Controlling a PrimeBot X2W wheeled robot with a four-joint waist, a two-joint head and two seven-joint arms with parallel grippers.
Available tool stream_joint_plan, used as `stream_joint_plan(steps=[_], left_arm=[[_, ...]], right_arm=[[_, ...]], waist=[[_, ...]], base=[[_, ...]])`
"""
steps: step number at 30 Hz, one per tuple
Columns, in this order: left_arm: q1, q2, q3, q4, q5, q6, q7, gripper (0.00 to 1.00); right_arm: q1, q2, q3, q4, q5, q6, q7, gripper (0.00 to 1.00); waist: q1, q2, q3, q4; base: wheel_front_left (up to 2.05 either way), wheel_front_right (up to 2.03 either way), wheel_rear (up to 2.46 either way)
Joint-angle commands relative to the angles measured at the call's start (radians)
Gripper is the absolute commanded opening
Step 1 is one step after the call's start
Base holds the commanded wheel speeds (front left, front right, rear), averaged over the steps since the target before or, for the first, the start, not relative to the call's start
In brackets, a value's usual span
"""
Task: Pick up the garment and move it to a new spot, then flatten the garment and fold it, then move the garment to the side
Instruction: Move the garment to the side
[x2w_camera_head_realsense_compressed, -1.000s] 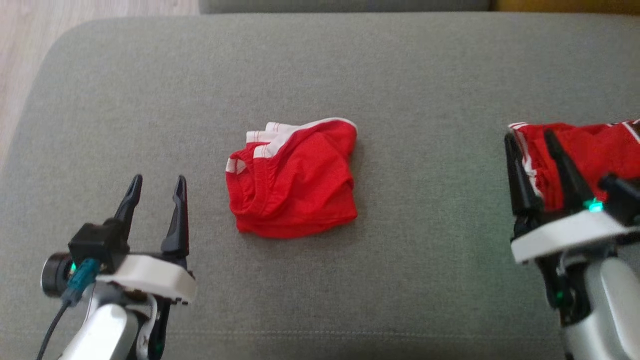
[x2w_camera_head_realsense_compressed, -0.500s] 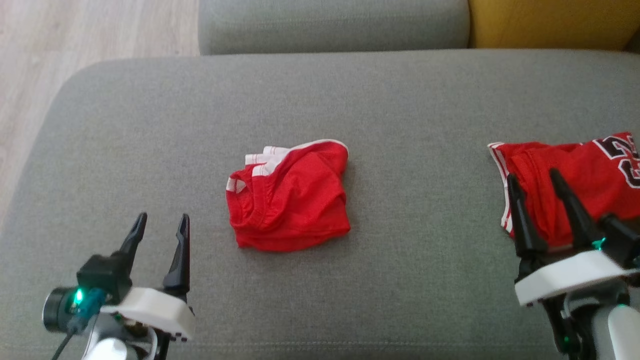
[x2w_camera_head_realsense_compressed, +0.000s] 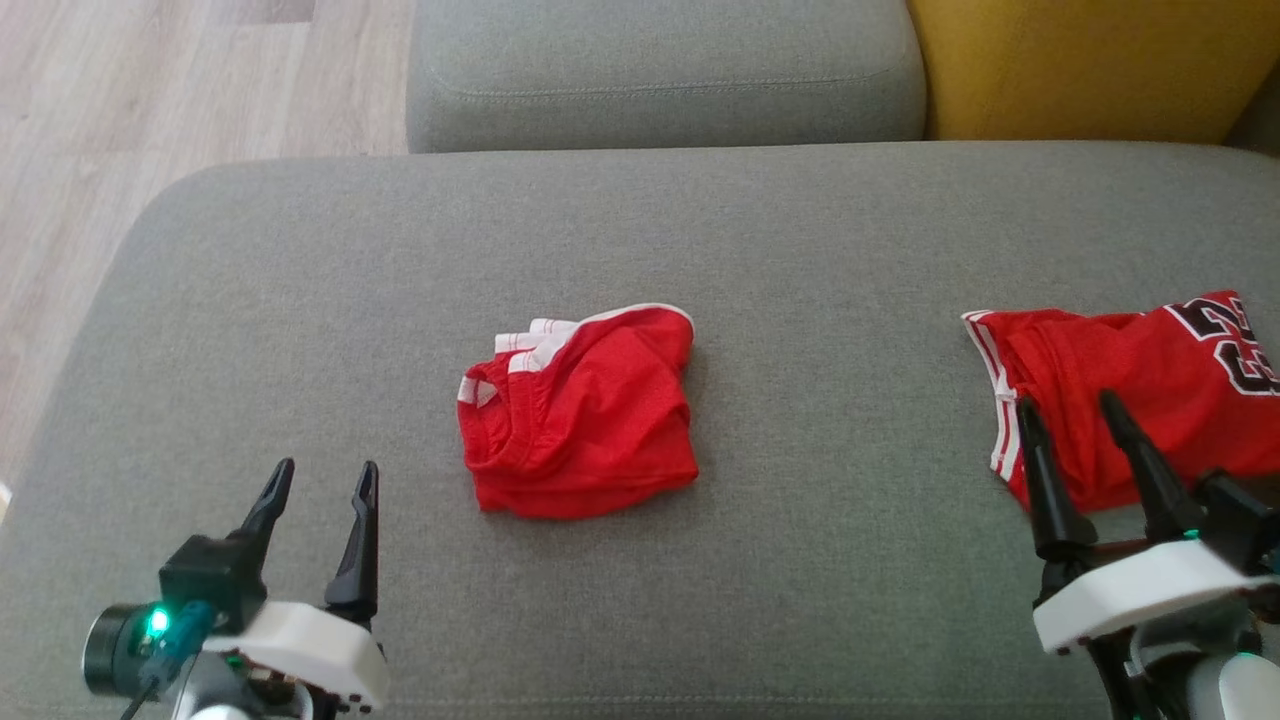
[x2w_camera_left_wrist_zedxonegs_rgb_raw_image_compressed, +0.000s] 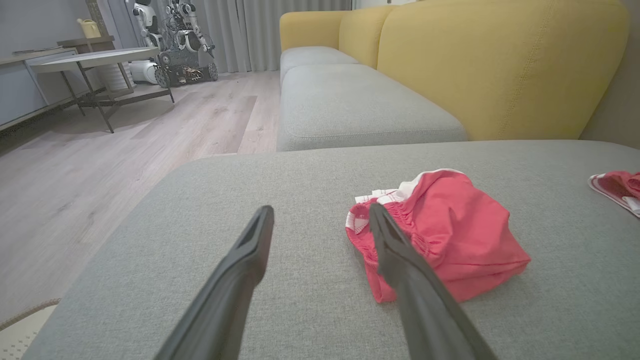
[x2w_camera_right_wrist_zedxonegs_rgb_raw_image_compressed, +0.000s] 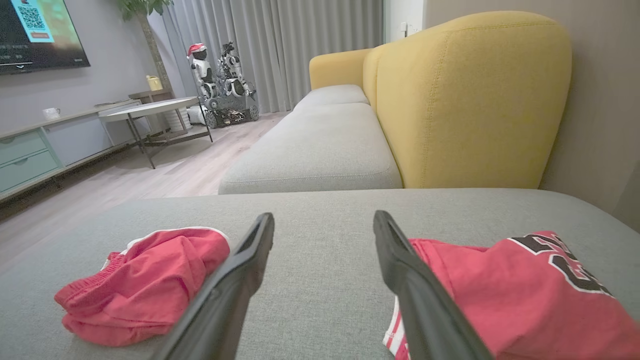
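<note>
Red shorts with white trim (x2w_camera_head_realsense_compressed: 580, 415) lie bunched in the middle of the grey sofa seat (x2w_camera_head_realsense_compressed: 820, 250). They also show in the left wrist view (x2w_camera_left_wrist_zedxonegs_rgb_raw_image_compressed: 450, 240) and the right wrist view (x2w_camera_right_wrist_zedxonegs_rgb_raw_image_compressed: 145, 285). A red jersey with black numbers (x2w_camera_head_realsense_compressed: 1120, 400) lies at the right (x2w_camera_right_wrist_zedxonegs_rgb_raw_image_compressed: 525, 295). My left gripper (x2w_camera_head_realsense_compressed: 327, 468) is open and empty, near and to the left of the shorts (x2w_camera_left_wrist_zedxonegs_rgb_raw_image_compressed: 320, 210). My right gripper (x2w_camera_head_realsense_compressed: 1066, 402) is open and empty above the jersey's near left corner (x2w_camera_right_wrist_zedxonegs_rgb_raw_image_compressed: 324, 216).
A second grey seat cushion (x2w_camera_head_realsense_compressed: 660, 70) and a yellow backrest (x2w_camera_head_realsense_compressed: 1080, 65) lie beyond the seat. Wooden floor (x2w_camera_head_realsense_compressed: 150, 110) runs along the left past the seat's rounded edge. A table (x2w_camera_left_wrist_zedxonegs_rgb_raw_image_compressed: 95, 62) and another robot (x2w_camera_left_wrist_zedxonegs_rgb_raw_image_compressed: 175, 40) stand far off.
The head camera has tilted up, so more of the sofa back and floor shows. Both garments lie as before. My right gripper has drawn back toward the jersey's near edge.
</note>
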Motion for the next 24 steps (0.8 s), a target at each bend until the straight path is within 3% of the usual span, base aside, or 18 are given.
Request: stream_joint_plan(steps=[1, 24], left_arm=[[-0.034, 0.032, 0.049, -0.037, -0.005, 0.007, 0.000, 1.00], [-0.032, 0.035, 0.045, -0.037, -0.011, 0.024, 0.001, 1.00]], right_arm=[[-0.022, -0.007, 0.015, -0.039, -0.012, -0.001, -0.003, 1.00], [-0.016, -0.001, 0.010, -0.056, -0.016, -0.001, 0.007, 1.00]], waist=[[0.0000, -0.0001, -0.001, -0.001], [0.0000, -0.0001, 0.000, -0.009]], base=[[0.00, 0.00, 0.00], [0.00, 0.00, 0.00]])
